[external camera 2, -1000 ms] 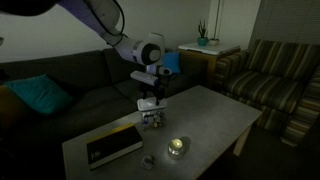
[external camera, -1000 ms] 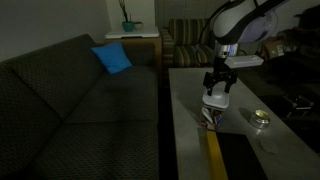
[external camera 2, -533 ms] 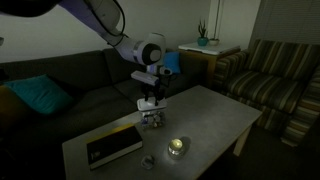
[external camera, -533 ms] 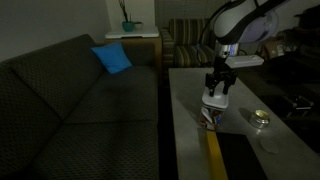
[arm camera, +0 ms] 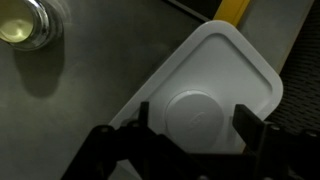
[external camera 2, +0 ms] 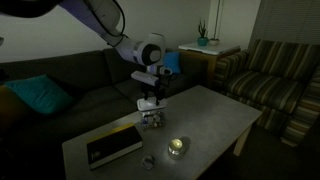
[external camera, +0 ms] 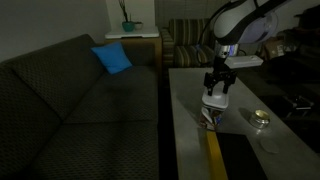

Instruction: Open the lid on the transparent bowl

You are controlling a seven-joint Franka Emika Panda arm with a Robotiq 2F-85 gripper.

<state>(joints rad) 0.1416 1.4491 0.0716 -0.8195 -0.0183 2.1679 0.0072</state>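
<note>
Straddling the lid (arm camera: 215, 60), jaws spread, clear in wrist view only

Your gripper (external camera: 218, 90) points straight down over the table (external camera: 188, 95). The lid (external camera: 215, 100) shows white right under its fingers (external camera: 210, 82); it is too dim to tell whether they clamp it. Just below the lid sits the bowl (external camera: 209, 117), faint. Nearer the camera than the fingers lies a yellow-edged book (external camera: 232, 158). A tin (external camera: 260, 118) glints well apart, picture-right of the fingers; a sofa (external camera: 70, 110) lies picture-left.
</note>
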